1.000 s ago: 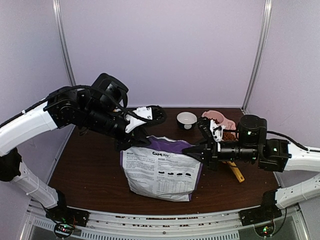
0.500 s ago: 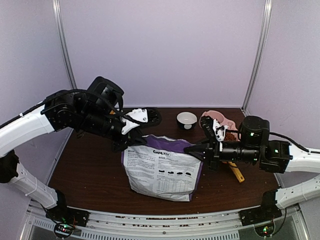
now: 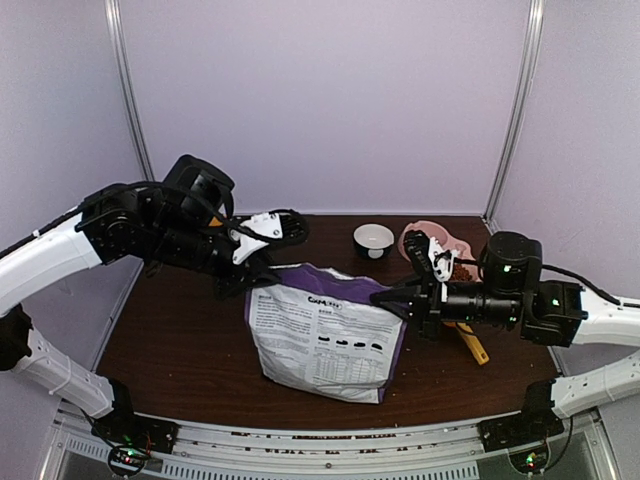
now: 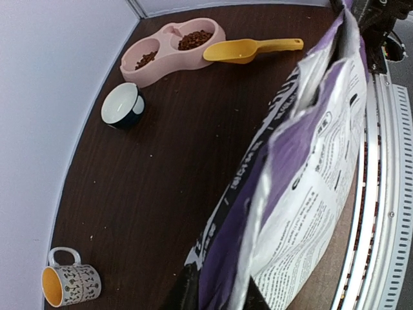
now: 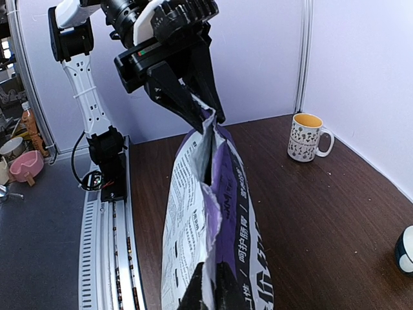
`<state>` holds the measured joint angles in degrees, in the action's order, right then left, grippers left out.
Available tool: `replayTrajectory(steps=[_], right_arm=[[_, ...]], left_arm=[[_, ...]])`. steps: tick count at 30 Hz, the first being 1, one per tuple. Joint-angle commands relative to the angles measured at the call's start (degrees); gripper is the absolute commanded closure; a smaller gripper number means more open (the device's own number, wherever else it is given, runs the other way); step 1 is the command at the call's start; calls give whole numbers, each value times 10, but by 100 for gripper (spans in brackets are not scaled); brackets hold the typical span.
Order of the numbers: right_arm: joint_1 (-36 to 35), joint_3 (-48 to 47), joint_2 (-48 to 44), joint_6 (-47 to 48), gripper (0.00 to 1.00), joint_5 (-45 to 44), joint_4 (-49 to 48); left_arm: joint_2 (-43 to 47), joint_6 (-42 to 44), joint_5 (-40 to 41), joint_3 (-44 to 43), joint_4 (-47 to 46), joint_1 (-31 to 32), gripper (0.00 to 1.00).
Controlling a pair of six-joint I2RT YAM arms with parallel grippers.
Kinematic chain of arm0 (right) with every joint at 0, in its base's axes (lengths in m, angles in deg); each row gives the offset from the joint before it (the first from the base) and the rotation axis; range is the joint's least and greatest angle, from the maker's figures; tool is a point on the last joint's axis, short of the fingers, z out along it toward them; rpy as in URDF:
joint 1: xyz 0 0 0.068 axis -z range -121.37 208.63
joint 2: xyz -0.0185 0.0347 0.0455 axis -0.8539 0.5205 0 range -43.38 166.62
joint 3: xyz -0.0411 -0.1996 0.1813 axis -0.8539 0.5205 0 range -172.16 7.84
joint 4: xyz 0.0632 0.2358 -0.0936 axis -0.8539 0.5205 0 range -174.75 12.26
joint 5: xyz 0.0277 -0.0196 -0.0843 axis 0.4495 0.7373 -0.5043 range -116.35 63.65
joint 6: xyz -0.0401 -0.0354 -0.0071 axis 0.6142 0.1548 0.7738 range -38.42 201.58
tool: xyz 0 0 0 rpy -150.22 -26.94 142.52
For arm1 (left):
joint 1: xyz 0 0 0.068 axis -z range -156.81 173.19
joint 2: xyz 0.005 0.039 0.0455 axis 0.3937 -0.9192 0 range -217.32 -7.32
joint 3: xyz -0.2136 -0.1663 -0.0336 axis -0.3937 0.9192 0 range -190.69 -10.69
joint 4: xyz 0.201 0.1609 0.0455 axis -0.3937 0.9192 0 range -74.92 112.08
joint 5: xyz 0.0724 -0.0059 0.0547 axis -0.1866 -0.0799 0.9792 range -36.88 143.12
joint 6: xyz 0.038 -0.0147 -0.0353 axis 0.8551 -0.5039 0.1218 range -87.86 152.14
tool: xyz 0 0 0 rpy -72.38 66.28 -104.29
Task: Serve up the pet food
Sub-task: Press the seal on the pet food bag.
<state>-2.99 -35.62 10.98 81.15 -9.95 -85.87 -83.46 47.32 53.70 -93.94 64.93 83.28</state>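
Top external — bag [image 3: 325, 340] upright, pet food [image 4: 195, 40] already in pink bowl [image 4: 164, 61].
Right gripper [image 3: 379, 296] clenches one top corner; left gripper [image 5: 205, 111] grip unclear — next, release cleanly.

Bright even diffuse light, soft shadows, wrist cams bent at edges, bag [image 4: 303, 194] blurry up close.

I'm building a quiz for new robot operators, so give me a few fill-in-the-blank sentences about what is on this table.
1. The plastic scoop lying beside the pink double bowl is ____ in colour.
2. Brown kibble lies in ____ of that bowl's two compartments.
3. The left pincer and the right pincer each pinch the top edge of the purple-and-white printed ____.

Missing words: yellow; both; bag.
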Motion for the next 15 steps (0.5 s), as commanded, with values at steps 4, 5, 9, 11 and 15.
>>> replayTrajectory(steps=[4, 5, 9, 11, 15], right_arm=[[3, 8, -28, -11, 100, -14, -21], [3, 8, -28, -11, 100, -14, -20], [2, 11, -30, -11, 100, -17, -21], [3, 11, -32, -10, 100, -20, -20], [3, 9, -34, -11, 100, -23, -12]], left_arm=[[23, -1, 49, 10, 4, -30, 100], [24, 1, 46, 11, 4, -30, 100], [29, 2, 50, 15, -4, -31, 100], [30, 0, 60, 17, -8, -33, 79], [34, 0, 52, 24, -15, -35, 100]])
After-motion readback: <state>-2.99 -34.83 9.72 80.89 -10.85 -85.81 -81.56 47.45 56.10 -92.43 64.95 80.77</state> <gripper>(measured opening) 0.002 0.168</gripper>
